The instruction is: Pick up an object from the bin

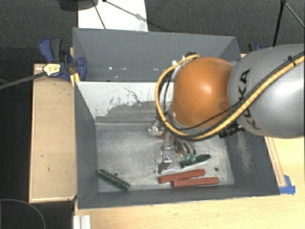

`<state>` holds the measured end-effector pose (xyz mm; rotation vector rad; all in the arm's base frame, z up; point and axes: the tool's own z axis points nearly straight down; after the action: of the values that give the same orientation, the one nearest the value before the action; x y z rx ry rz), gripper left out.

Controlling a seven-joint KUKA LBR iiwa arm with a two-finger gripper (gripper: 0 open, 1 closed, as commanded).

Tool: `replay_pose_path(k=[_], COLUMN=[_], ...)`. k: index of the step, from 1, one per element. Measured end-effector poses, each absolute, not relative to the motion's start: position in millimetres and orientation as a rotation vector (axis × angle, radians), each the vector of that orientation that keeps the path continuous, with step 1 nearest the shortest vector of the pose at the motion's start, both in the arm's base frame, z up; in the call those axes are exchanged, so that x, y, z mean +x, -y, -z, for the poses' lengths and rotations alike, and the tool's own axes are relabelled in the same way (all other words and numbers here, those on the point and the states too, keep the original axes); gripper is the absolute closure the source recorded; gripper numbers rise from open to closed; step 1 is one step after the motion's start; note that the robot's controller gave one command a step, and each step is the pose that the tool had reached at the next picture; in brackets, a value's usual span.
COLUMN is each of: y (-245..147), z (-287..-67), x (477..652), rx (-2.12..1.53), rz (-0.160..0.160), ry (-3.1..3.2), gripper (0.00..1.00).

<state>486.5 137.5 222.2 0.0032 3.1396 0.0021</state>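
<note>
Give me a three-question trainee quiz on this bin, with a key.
1. True or false: two reddish-brown bars lie side by side on the bin floor.
2. Where does the dark green stick lie? A) lower left of the floor B) against the far wall C) on the bars
3. Fill in: the gripper hangs by the bars' ___ end in the view.
Key: 1 true; 2 A; 3 left.

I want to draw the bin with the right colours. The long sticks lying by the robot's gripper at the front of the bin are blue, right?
Not quite. The long sticks lying by the gripper at the front of the bin are reddish-brown, not blue. The camera view shows this.
</note>
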Motion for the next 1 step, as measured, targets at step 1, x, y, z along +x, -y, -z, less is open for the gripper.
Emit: replay_pose_path(k=[1], y=[-110.7], z=[-158.8], x=[484.8], rx=[0.010], rz=[-0.004], ry=[-3.135], gripper=[0.00])
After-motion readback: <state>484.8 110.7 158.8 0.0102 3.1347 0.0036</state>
